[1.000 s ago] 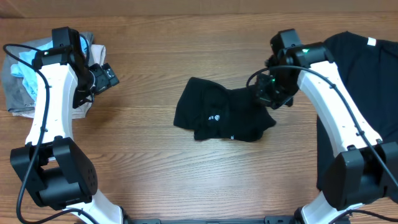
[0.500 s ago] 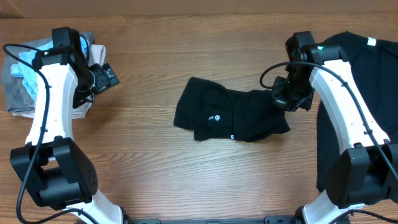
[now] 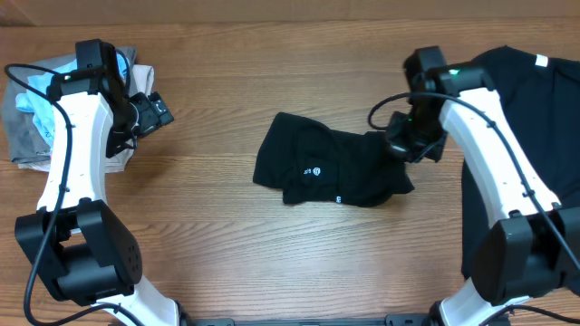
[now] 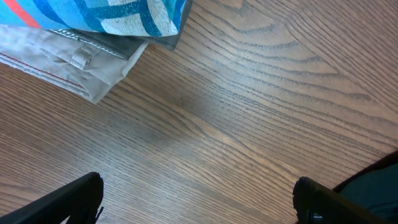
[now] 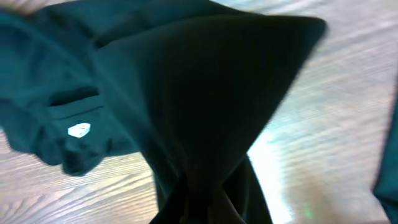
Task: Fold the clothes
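Pinching the crumpled black T-shirt (image 3: pixel 317 170) by its right edge, mid worktop (image 3: pixel 217 254), my right pincer (image 3: pixel 408 147) is clenched on soft, light fabric that drapes limply. My left pincer (image 3: pixel 156 112) gapes empty, free to take the far-left hem.

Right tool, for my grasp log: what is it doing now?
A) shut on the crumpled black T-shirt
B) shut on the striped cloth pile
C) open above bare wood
A: the right tool is shut on the right edge of the crumpled black T-shirt, with the fabric bunching up into it.
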